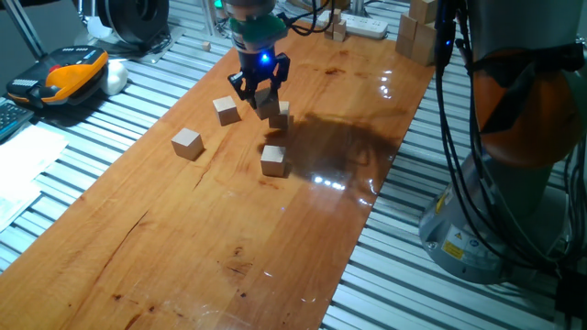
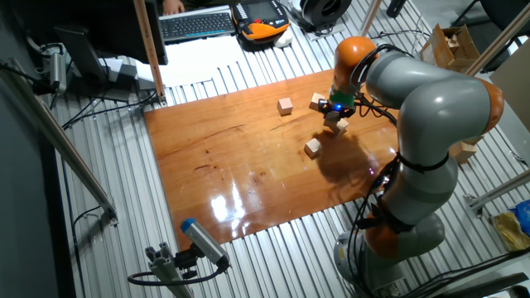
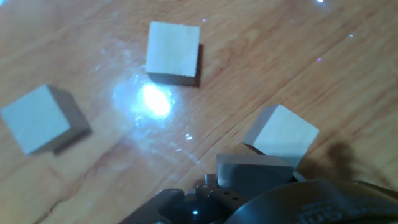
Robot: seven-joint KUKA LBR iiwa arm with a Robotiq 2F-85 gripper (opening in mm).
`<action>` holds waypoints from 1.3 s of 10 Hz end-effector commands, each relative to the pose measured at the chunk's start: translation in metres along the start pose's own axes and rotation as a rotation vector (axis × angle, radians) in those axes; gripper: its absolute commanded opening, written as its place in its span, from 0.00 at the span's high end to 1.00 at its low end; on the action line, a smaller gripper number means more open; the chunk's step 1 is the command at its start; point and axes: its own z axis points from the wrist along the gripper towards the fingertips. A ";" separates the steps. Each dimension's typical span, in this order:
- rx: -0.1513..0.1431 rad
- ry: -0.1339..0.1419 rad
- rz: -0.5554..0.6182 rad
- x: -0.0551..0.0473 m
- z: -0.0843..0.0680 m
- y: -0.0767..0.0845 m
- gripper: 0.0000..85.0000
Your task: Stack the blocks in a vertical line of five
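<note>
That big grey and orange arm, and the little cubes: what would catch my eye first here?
Probably the robot arm bending over the glossy wooden board, its gripper, lit blue, closed on a small wooden block just above another block. Three more blocks lie scattered nearby, the nearest one beside the arm's dark shadow.

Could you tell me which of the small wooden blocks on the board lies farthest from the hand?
The block alone toward the board's left edge in the one fixed view; the other loose ones sit closer to the hand, which grips one.
</note>
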 end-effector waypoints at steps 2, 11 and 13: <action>0.035 0.039 0.530 0.000 0.000 -0.006 1.00; 0.021 0.044 0.475 -0.005 0.015 -0.017 1.00; 0.006 0.059 0.451 -0.008 0.011 -0.011 1.00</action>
